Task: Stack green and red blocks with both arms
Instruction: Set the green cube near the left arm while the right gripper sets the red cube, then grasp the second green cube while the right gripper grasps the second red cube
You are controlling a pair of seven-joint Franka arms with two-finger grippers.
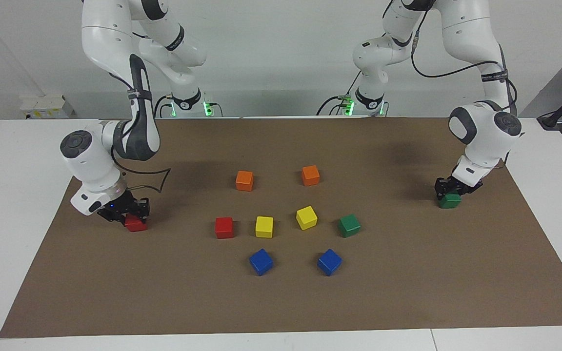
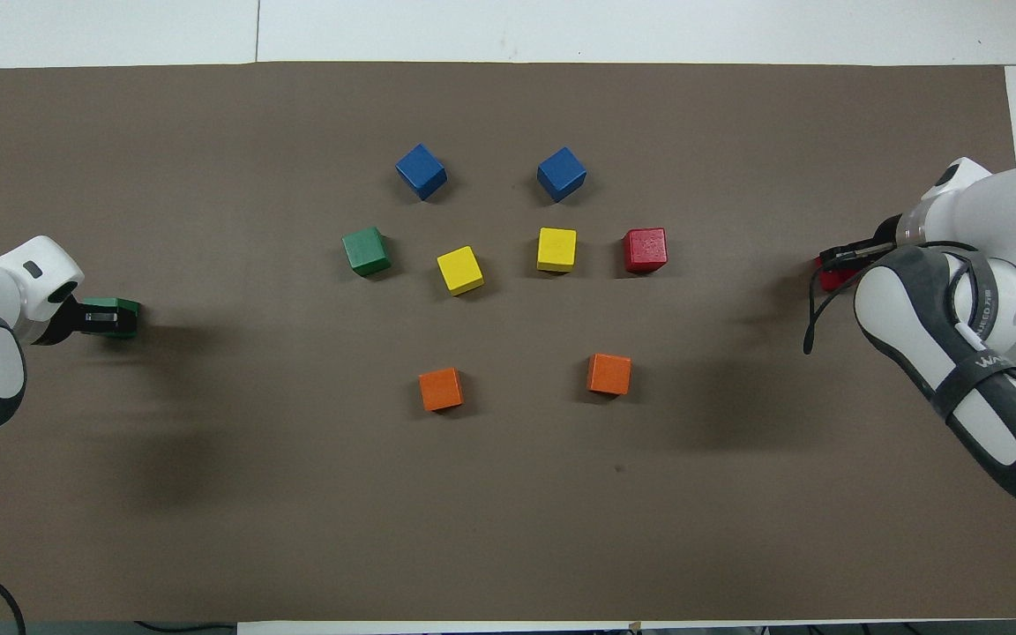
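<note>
My left gripper is down at the mat's left-arm end, shut on a dark green block that rests on the mat; both show in the overhead view, the gripper and the block. My right gripper is down at the right-arm end, shut on a red block on the mat, mostly hidden under the hand in the overhead view. A second green block and a second red block sit in the middle row of cubes.
Two yellow cubes sit between the middle red and green blocks. Two orange cubes lie nearer the robots, two blue cubes farther. All lie on a brown mat.
</note>
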